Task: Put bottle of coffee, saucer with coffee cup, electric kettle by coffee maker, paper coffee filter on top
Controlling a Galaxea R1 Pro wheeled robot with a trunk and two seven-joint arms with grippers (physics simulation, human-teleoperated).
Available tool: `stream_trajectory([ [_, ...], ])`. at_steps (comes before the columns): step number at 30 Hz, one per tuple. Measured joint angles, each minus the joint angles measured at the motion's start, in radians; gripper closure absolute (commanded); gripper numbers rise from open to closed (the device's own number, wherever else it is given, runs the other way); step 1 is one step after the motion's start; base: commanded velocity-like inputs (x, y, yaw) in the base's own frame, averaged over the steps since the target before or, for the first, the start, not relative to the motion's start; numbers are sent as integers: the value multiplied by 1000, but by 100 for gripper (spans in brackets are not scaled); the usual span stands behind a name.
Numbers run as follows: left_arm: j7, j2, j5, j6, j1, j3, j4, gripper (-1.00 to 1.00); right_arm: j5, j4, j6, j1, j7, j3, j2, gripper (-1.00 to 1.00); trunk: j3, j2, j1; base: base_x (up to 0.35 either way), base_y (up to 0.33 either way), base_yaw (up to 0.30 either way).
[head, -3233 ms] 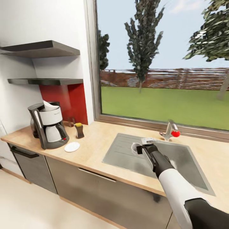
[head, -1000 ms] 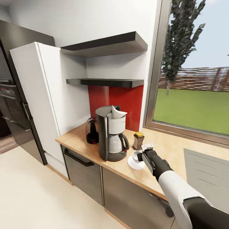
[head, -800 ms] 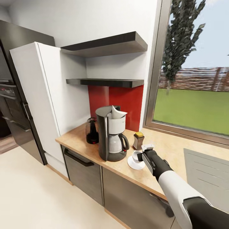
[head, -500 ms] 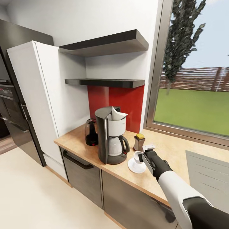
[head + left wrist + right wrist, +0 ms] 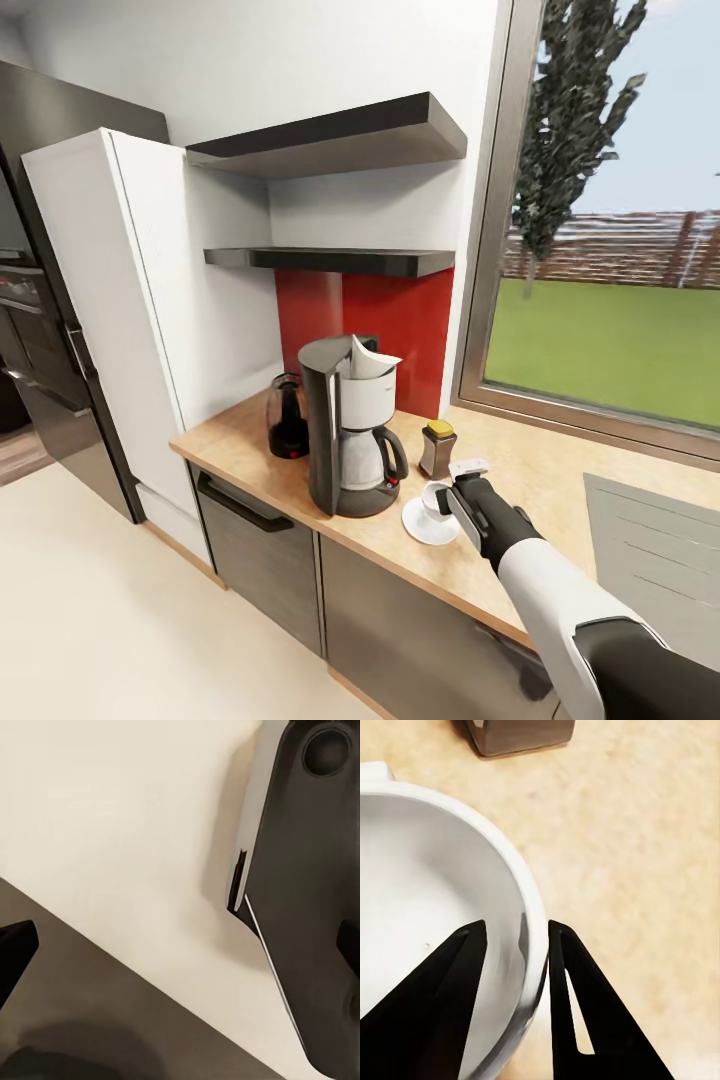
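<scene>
The coffee maker [image 5: 352, 440] stands on the kitchen countertop [image 5: 540, 470] with the white paper coffee filter [image 5: 368, 358] on its top. Behind it on the left sits the electric kettle [image 5: 287, 420], and the bottle of coffee [image 5: 437, 449] stands on its right. The coffee cup [image 5: 434, 497] rests on the saucer [image 5: 420, 525] in front of the bottle. My right gripper [image 5: 455, 485] straddles the rim of the cup [image 5: 427, 907], one finger inside and one outside, with a gap showing inside; the gripper [image 5: 516, 924] looks open. My left gripper [image 5: 180, 956] hangs open over the floor. The kitchen shelf [image 5: 330, 260] is bare.
A thicker upper shelf [image 5: 330, 135] hangs above the lower one. A tall white cabinet [image 5: 100, 300] closes the counter's left end, with dark appliances beyond. The sink [image 5: 660, 540] lies to the right under the window. A drawer handle [image 5: 240, 498] juts below the counter edge.
The view swung from the sink to the coffee maker. My right gripper carried the cup from the sink over to the saucer, and the cup now rests on it.
</scene>
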Motion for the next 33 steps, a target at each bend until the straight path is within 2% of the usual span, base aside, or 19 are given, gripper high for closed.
stream_trajectory([
  [9, 0, -1, 0, 0, 0, 0, 1, -100, 0, 2, 0, 0, -2, 0, 0, 100, 0, 0, 0, 0, 0, 0],
  [15, 0, -1, 1, 0, 0, 0, 1, -100, -3, 46, -1, 0, -2, -1, 1, 100, 0, 0, 0, 0, 7, 0],
  [33, -1, 0, 1, 0, 1, 0, 1, -100, -4, 49, -1, 0, -1, -1, 1, 100, 0, 0, 0, 26, 55, 0],
])
